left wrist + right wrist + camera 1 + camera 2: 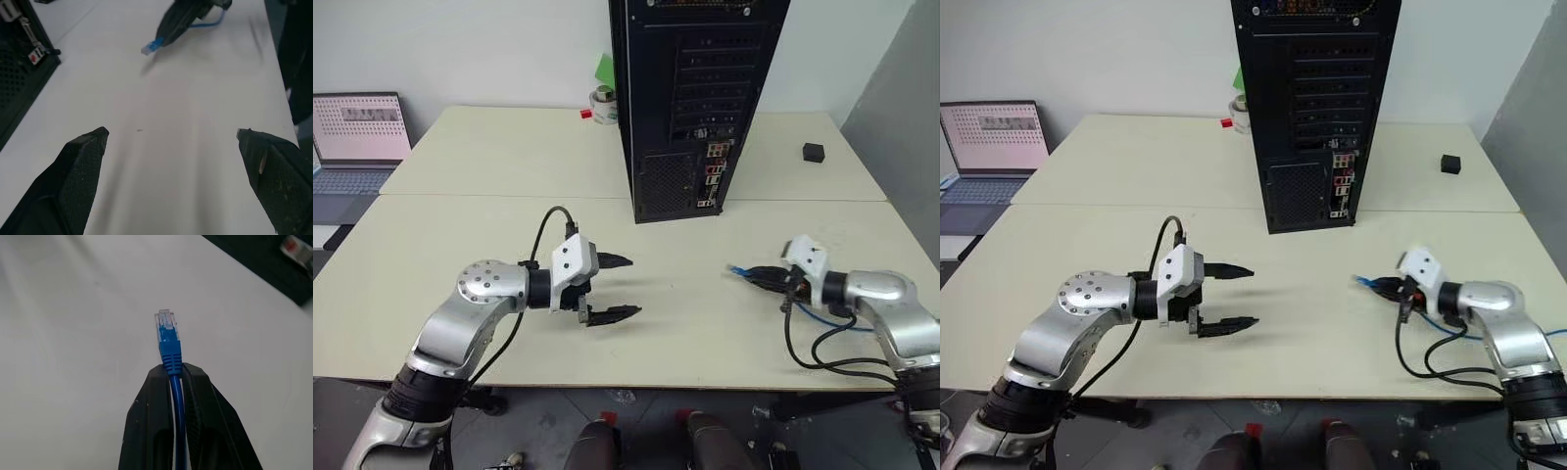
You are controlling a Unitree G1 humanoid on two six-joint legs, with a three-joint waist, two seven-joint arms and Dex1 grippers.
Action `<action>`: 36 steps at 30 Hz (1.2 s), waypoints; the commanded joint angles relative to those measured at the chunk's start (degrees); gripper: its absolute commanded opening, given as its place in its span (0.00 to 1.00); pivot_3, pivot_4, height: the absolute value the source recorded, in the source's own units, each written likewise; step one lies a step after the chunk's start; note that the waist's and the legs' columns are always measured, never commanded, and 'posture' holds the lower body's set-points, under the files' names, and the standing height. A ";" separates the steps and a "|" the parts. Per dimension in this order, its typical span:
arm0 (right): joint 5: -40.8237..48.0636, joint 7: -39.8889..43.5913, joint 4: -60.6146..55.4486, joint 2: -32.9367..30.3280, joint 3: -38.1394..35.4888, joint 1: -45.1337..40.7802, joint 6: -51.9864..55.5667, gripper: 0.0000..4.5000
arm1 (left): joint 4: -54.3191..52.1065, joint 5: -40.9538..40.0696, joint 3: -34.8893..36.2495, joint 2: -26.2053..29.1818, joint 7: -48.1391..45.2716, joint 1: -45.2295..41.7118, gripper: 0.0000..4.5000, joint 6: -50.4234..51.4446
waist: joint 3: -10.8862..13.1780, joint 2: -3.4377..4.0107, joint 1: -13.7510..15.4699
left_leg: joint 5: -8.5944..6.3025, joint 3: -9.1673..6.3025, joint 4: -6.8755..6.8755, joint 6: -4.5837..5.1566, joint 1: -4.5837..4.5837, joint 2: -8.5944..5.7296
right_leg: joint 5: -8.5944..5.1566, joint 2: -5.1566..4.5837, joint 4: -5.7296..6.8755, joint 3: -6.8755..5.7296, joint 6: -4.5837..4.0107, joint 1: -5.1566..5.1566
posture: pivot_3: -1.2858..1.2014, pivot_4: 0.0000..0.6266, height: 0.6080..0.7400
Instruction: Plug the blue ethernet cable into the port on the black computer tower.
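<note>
Cable: the blue ethernet cable (169,350) is picked up at one end. Its clear plug sticks out past the fingertips, and the rest of the cord trails off behind the arm across the table (460,215).

Right gripper: the right gripper (172,369) has its jaws squeezed together on the cord just behind the plug's blue boot, so the grab part looks done to me. It's holding the plug just above the tabletop, off to the right of the case.

Left gripper: the left gripper (619,287) has its jaws wide apart with nothing in them. It hovers over the table, aimed across toward the plug.

Tower: the black computer tower (690,98) stands upright at the far side, back panel facing us, well apart from the plug.

Port: somewhere in that little cluster of coloured connectors (714,174) low on the back panel. Too small from here to pick out the exact socket.

Progress: early-ish, I'd say. Cable's in hand, but nothing is plugged in.

Left to do: carry the plug over, line it up with the socket, and push it in. Orientation will be the fiddly bit, I reckon.
</note>
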 commanded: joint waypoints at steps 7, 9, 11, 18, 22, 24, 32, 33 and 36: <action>-1.22 -0.17 -11.35 5.52 10.62 -7.61 8.03 0.01 | 6.93 3.49 -5.37 -3.48 -4.39 -6.58 1.00 -3.40 | 0.01 -0.02 0.04 | 0.00 -0.15 0.03 0.00 -0.08 -0.02 | 0.00 -0.01 -0.02 -0.07 0.00 -0.02 | 0.52 0.24 1.00; -1.80 -0.25 -11.33 6.30 11.82 -8.69 8.15 0.01 | 8.13 4.43 -6.02 -3.74 -4.67 -6.95 1.00 -4.12 | 0.01 -0.02 -0.01 | 0.00 -0.30 0.03 0.00 -0.08 -0.02 | 0.00 -0.01 -0.01 -0.07 0.00 -0.03 | 0.52 0.24 1.00; -2.42 -0.16 -11.17 6.92 12.89 -9.58 7.94 0.01 | 9.15 5.00 -6.33 -4.00 -4.95 -7.29 1.00 -4.39 | 0.01 -0.02 -0.01 | 0.00 -0.35 0.03 0.00 -0.08 -0.02 | 0.00 0.00 -0.01 -0.07 0.00 -0.05 | 0.52 0.24 1.00; -2.72 0.37 -11.72 7.97 14.50 -10.80 7.65 0.01 | 10.87 6.38 -6.45 -4.16 -5.59 -7.52 1.00 -5.22 | 0.01 -0.02 -0.01 | 0.00 -0.48 0.03 0.00 -0.10 -0.03 | 0.00 -0.01 0.00 -0.11 -0.01 -0.05 | 0.52 0.24 1.00; -3.00 0.62 -11.87 8.13 15.26 -11.03 7.27 0.01 | 11.26 6.52 -6.30 -4.83 -5.51 -7.57 1.00 -5.16 | 0.01 -0.02 -0.01 | 0.00 -0.49 0.03 0.00 -0.10 -0.03 | 0.00 -0.01 0.00 -0.11 -0.01 -0.05 | 0.52 0.24 1.00; -3.08 0.68 -11.99 8.40 15.55 -11.05 7.26 0.01 | 11.21 6.45 -6.31 -5.28 -5.55 -7.53 1.00 -5.02 | 0.01 -0.02 -0.01 | 0.00 -0.49 0.04 0.00 -0.10 -0.03 | 0.00 -0.01 0.00 -0.12 -0.01 -0.05 | 0.52 0.24 1.00; -3.96 0.81 -11.82 9.04 16.86 -11.21 6.82 0.00 | 11.84 6.69 -6.12 -6.10 -5.92 -7.78 0.79 -5.19 | 0.01 -0.02 -0.01 | 0.00 -0.50 0.04 0.00 -0.10 -0.04 | 0.00 -0.01 0.00 -0.12 -0.01 -0.05 | 0.52 0.24 1.00; -4.04 0.82 -11.86 9.12 16.91 -11.28 6.88 0.00 | 11.90 6.86 -6.28 -6.01 -6.15 -7.76 0.74 -5.37 | 0.01 -0.02 -0.01 | 0.00 -0.50 0.04 0.00 -0.10 -0.04 | 0.00 -0.01 0.00 -0.12 -0.01 -0.05 | 0.52 0.24 1.00; -4.31 0.87 -11.99 9.31 16.91 -11.39 7.01 0.00 | 11.99 7.19 -6.53 -5.90 -6.50 -7.63 0.59 -5.65 | 0.01 -0.02 -0.02 | 0.00 -0.51 0.04 0.00 -0.10 -0.04 | 0.00 -0.02 0.00 -0.13 -0.01 -0.05 | 0.52 0.24 1.00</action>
